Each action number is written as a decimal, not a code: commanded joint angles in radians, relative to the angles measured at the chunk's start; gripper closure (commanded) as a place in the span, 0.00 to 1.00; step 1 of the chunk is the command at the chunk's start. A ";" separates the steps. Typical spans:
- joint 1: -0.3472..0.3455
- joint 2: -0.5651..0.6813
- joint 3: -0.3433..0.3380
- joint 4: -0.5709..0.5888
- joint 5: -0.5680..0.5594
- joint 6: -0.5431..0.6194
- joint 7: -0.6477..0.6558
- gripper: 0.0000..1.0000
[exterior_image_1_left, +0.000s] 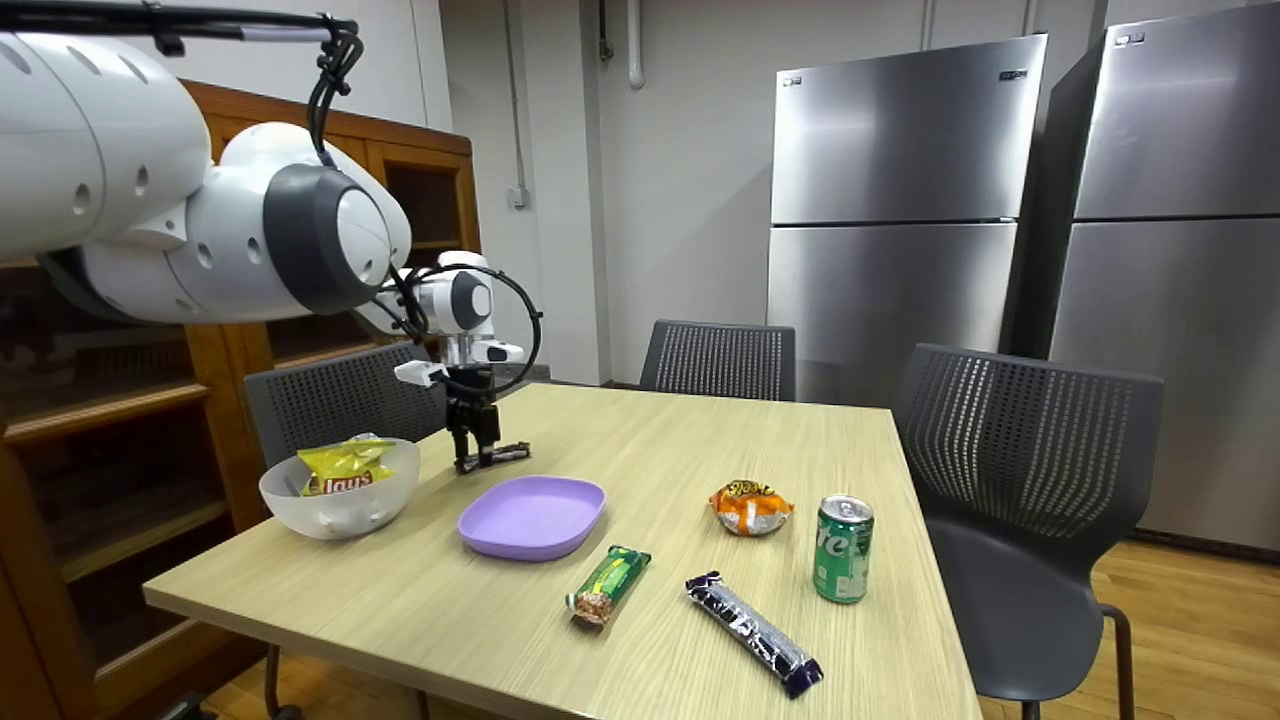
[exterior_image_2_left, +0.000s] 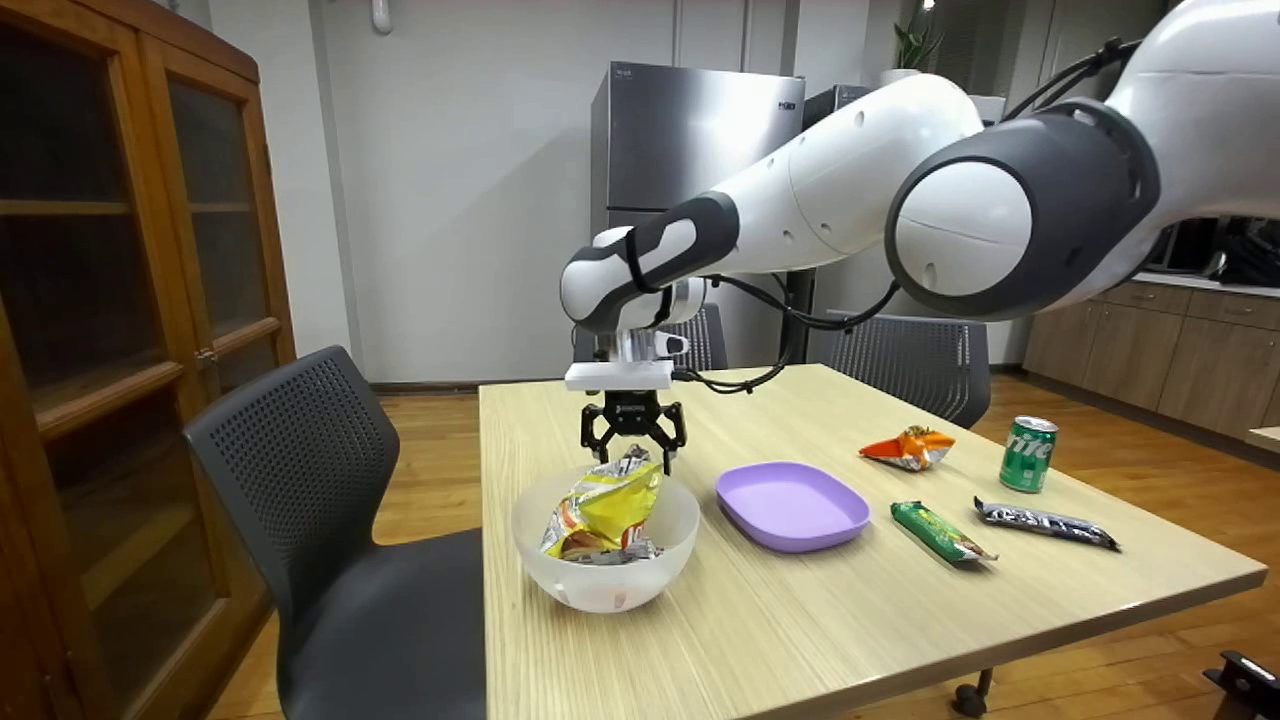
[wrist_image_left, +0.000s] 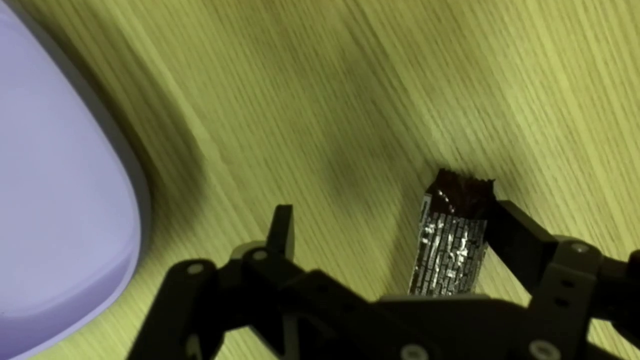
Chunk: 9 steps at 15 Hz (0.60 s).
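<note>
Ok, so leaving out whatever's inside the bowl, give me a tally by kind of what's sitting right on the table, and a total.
Bars: 3 (dark bar, green bar, silver bar)
Snack packs: 1 (orange pack)
Cans: 1 (green can)
Plates: 1 (purple plate)
Bowls: 1 (white bowl)
Total: 7
</note>
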<state>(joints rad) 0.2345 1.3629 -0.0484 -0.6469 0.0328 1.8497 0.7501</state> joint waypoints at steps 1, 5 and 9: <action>-0.012 0.018 0.005 0.062 0.013 -0.021 0.018 0.00; -0.017 0.020 0.007 0.077 0.012 -0.019 0.013 0.00; -0.016 0.031 0.003 0.082 0.007 -0.024 0.016 0.00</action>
<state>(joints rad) 0.2226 1.3652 -0.0485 -0.6157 0.0329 1.8506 0.7501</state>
